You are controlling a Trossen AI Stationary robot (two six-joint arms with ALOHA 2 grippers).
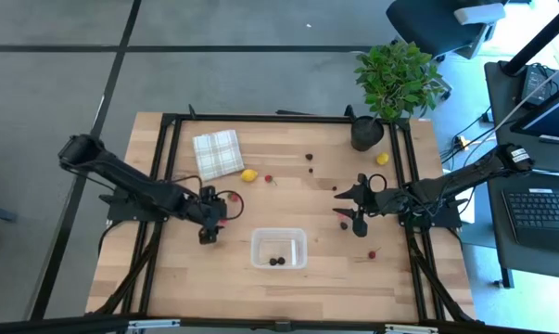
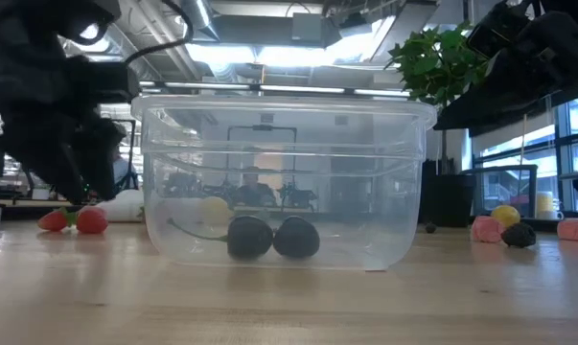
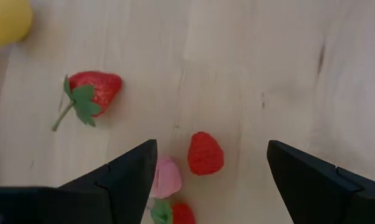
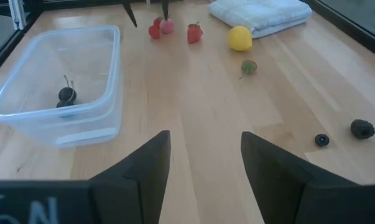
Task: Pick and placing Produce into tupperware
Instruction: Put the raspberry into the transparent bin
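The tupperware [image 1: 279,248] is a clear tub standing on the wooden table, with two dark cherries [image 2: 272,237] inside. My left gripper [image 3: 211,144] hangs open, pointing steeply down over a cluster of produce just left of the tub. A red raspberry [image 3: 206,153] lies between its fingers, untouched. A pink piece [image 3: 165,177] lies by one finger and a strawberry [image 3: 91,90] lies farther off. My right gripper [image 4: 206,134] waits open to the right of the tub with nothing between its fingers. More produce lies scattered: a lemon [image 1: 249,174], dark berries [image 1: 310,162] and a red piece [image 1: 372,253].
A folded checked cloth [image 1: 218,153] lies at the far left of the table. A potted plant [image 1: 390,88] stands at the far right corner, with a second lemon [image 1: 382,158] beside it. Black frame rails [image 1: 260,118] run along the table's edges.
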